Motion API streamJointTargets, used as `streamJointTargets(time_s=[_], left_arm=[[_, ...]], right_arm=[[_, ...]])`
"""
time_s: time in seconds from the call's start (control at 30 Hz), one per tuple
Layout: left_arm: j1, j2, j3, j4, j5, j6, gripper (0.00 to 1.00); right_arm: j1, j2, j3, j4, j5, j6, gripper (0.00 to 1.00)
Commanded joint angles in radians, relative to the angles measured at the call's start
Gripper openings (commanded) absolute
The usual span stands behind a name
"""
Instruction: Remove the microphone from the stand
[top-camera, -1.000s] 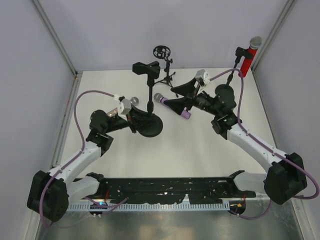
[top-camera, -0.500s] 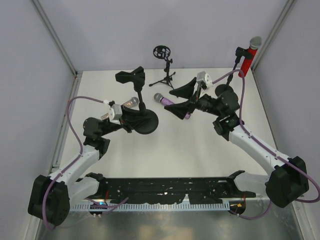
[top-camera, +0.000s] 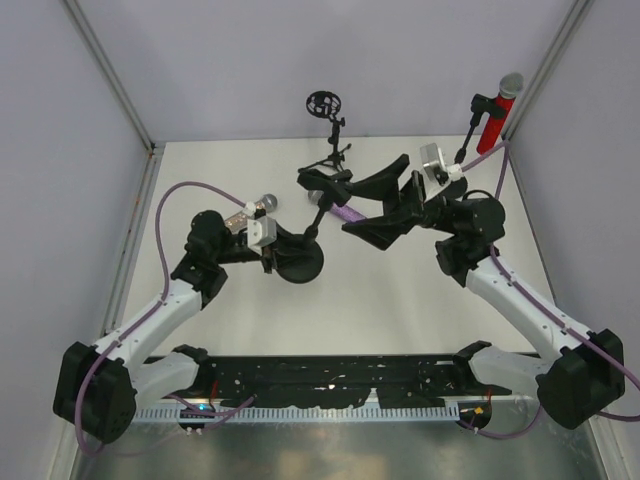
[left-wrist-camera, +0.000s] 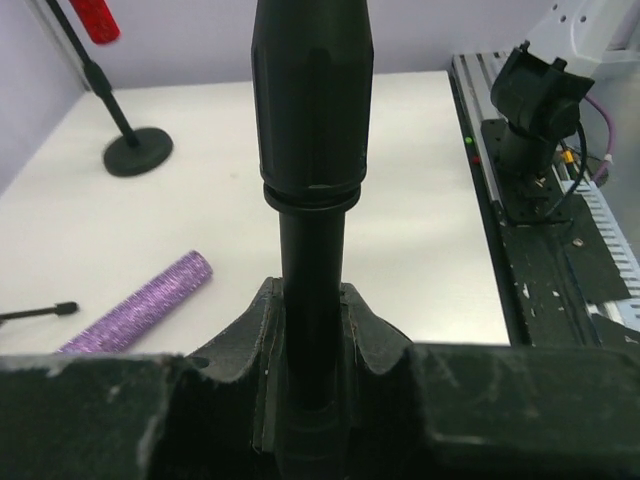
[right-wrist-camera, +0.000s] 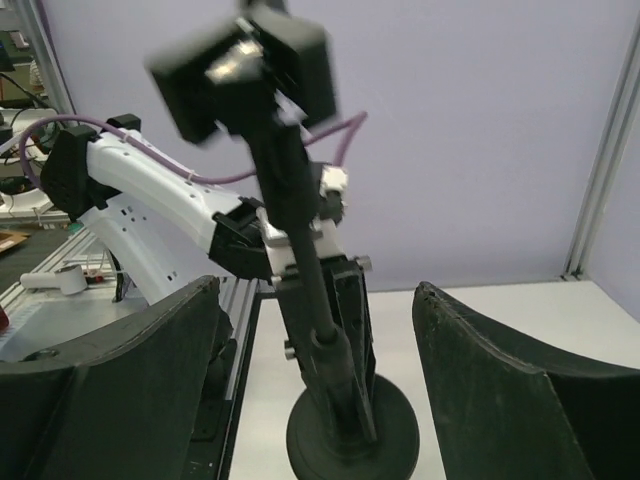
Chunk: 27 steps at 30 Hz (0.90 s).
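The purple glitter microphone (top-camera: 340, 209) with a silver head lies flat on the table; it also shows in the left wrist view (left-wrist-camera: 140, 312). The black stand (top-camera: 298, 262) has a round base, and its pole leans right with an empty clip (top-camera: 322, 180) on top. My left gripper (top-camera: 283, 250) is shut on the stand's pole (left-wrist-camera: 310, 250) just above the base. My right gripper (top-camera: 352, 205) is open and empty, with its jaws spread wide above the microphone. In the right wrist view the stand's pole (right-wrist-camera: 312, 290) and base (right-wrist-camera: 352, 435) show between the open fingers (right-wrist-camera: 110, 380).
A red microphone (top-camera: 492, 118) sits in a second stand at the back right, whose base (left-wrist-camera: 138, 152) shows in the left wrist view. A small tripod with a ring mount (top-camera: 325, 105) stands at the back centre. Walls close in the left, right and back.
My left gripper has swung the stand from leaning left to leaning right. My right gripper has risen. The purple microphone has stayed on the table.
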Motion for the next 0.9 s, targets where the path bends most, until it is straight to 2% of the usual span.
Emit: streamJointTargets(time_s=[0.0,0.23,0.37,0.87], left_arm=[[-0.037,0.054,0.056,-0.033,0.017,0.028,0.0],[-0.053,0.106,0.056,0.091,0.049,-0.134,0.0],[-0.054,0.099,0.048,0.093,0.053,-0.126,0.0],[-0.073,0.114,0.039,0.066,0.092,-0.083,0.0]], right_arm=[[0.0,-0.055,0.001,0.077,0.022,0.032,0.81],[0.028,-0.037,-0.009,-0.022,0.074,-0.101,0.77],[0.037,-0.019,-0.012,-0.052,0.112,-0.146,0.72],[0.034,-0.037,0.003,-0.041,0.126,-0.135,0.73]])
